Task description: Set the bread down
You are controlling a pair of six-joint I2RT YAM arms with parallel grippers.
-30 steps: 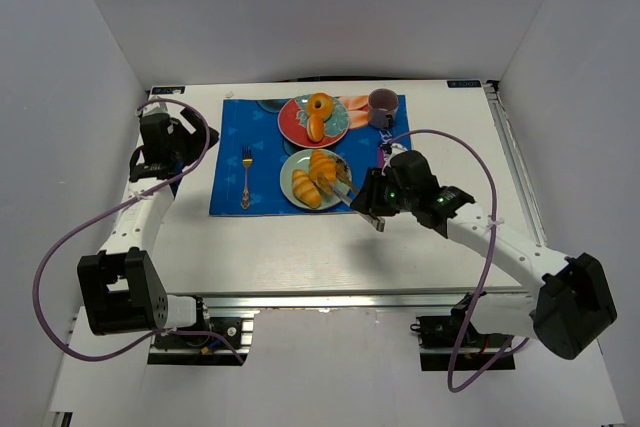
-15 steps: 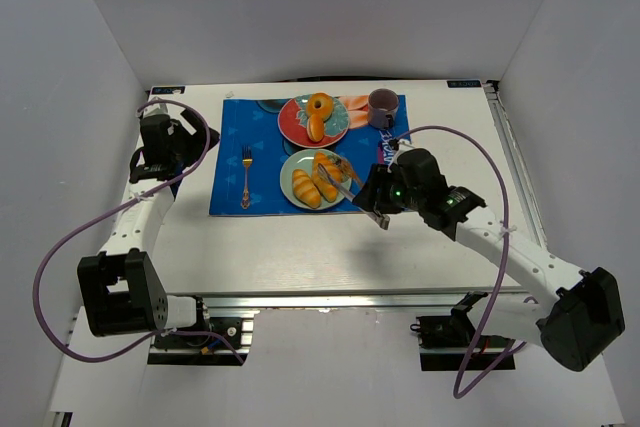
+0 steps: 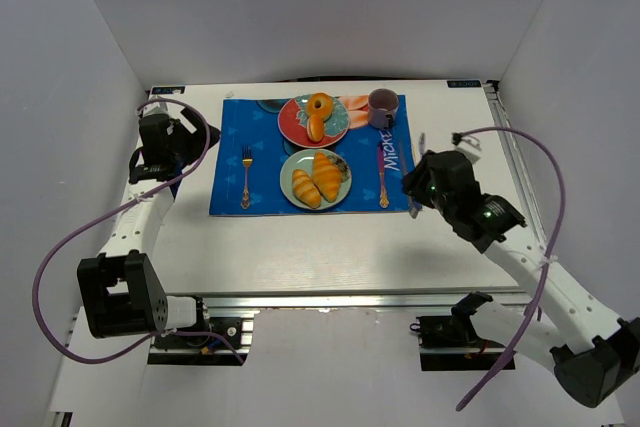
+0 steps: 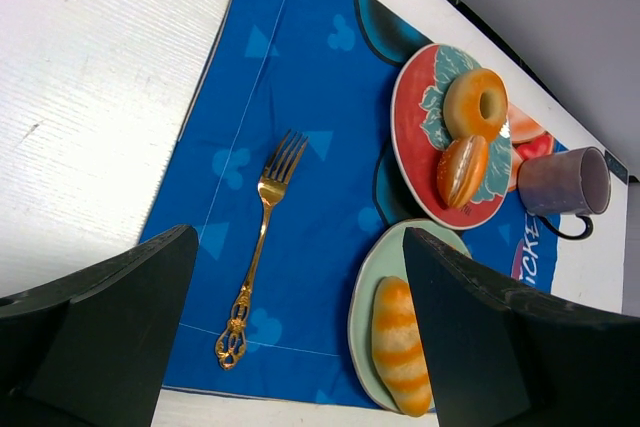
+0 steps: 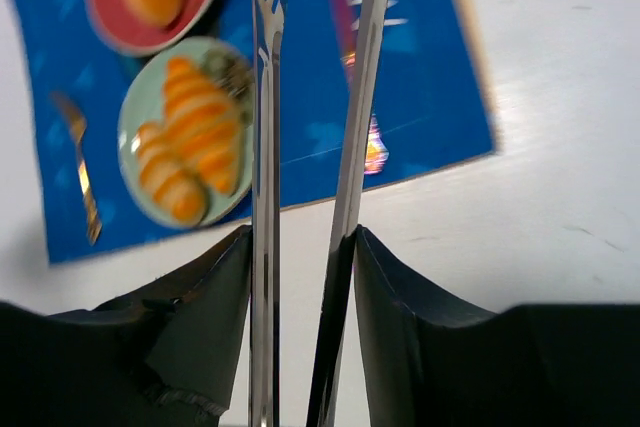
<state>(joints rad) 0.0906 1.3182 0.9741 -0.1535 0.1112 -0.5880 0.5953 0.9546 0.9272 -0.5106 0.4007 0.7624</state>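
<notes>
Two golden ridged bread rolls [image 3: 326, 175] lie side by side on a pale green plate [image 3: 288, 179] on the blue placemat; they also show in the right wrist view [image 5: 205, 132]. One of them shows in the left wrist view [image 4: 400, 347]. A third roll [image 4: 462, 169] lies beside a doughnut [image 4: 475, 104] on the red plate [image 3: 295, 127]. My right gripper [image 3: 420, 182] [image 5: 300, 242] is shut on metal tongs [image 5: 265, 97], whose blades are apart and empty, right of the green plate near the mat's right edge. My left gripper [image 3: 165, 137] [image 4: 300, 237] is open and empty, far left.
A gold fork [image 3: 245, 177] lies on the left of the placemat [image 3: 230, 197]. A purple mug [image 3: 382, 105] stands at the mat's back right. A pink-handled utensil [image 3: 382, 172] lies right of the green plate. White walls enclose the table.
My right arm has drawn back to the right with the tongs, away from the green plate. Both rolls stay on the plate. The left arm has not moved.
</notes>
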